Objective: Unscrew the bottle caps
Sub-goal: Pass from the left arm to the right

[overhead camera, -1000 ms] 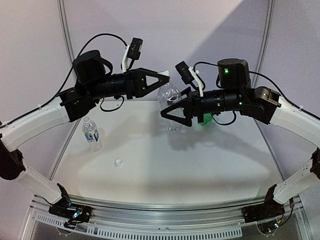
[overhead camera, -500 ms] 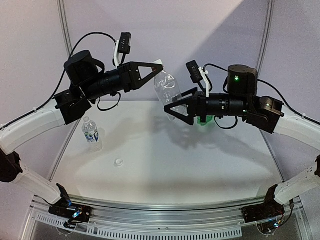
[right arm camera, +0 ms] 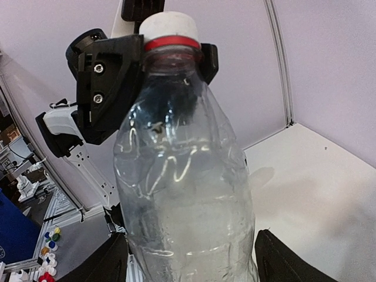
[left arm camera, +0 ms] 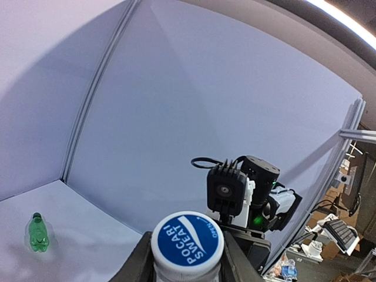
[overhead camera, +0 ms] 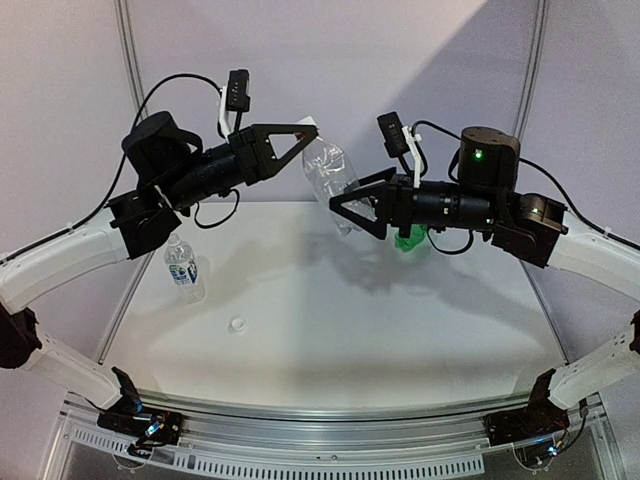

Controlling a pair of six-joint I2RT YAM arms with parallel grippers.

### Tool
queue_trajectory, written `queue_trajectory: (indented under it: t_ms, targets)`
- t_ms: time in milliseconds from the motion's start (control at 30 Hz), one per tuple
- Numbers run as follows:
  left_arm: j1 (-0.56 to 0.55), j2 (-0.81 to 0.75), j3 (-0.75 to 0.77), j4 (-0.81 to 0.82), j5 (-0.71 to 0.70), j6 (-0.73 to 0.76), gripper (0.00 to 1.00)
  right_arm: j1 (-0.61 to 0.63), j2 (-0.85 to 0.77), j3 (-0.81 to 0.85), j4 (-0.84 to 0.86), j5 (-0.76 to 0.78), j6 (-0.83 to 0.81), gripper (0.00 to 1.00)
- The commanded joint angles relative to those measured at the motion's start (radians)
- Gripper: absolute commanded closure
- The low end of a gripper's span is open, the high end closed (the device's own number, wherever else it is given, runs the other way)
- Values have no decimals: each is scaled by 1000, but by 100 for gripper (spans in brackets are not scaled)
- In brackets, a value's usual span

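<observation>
The clear unlabelled bottle (overhead camera: 328, 172) hangs in the air between the 2 grippers, clear of the table (overhead camera: 330, 340). Its long axis is tilted: the neck points up toward the left gripper (overhead camera: 307, 140) and the base points down toward the right gripper (overhead camera: 340, 208). The left gripper's fingers (left arm camera: 141, 264) are closed onto the bottle's white cap (left arm camera: 187, 244), 1 finger on each side. The cap's blue printed top faces the left wrist camera. The right gripper's fingers (right arm camera: 111, 258) are spread about as wide as the bottle's body and clamp it low down, 1 on each flank. A red ring sits just under the cap.

3 bottles are in view. Besides the held one, the labelled bottle (overhead camera: 183, 267) stands upright below the left arm, well apart from its gripper. The green bottle (left arm camera: 38, 233) stands upright behind the right gripper and is partly hidden by it from above. 2 white caps show: the gripped one and a loose white cap (overhead camera: 237, 325) lying on the table near the labelled bottle. The green bottle's top is too small to make out. Nothing stands between the grippers except the held bottle.
</observation>
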Motion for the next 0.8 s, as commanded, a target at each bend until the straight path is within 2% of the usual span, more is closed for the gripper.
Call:
queue_trajectory:
  t_ms: [0,100,233,467,600,767]
  targets:
    - [7,-23,-33,59,-33,-27,100,3,12,-11,34,7,-2,23]
    - [7,-23,-39,70,-31,-35,100,3,20,-6,39,11,-5,18]
    - [7,-23,-42,73,-27,-41,100,2,33,6,42,10,-15,16]
    - [7,-28,-53,80,-31,-53,100,2,54,14,43,-2,-21,24]
    - [7,-29,-57,82,-30,-55,100,3,55,13,44,-6,-18,31]
    - [7,-35,-72,88,-37,-62,100,3,49,10,74,3,-18,33]
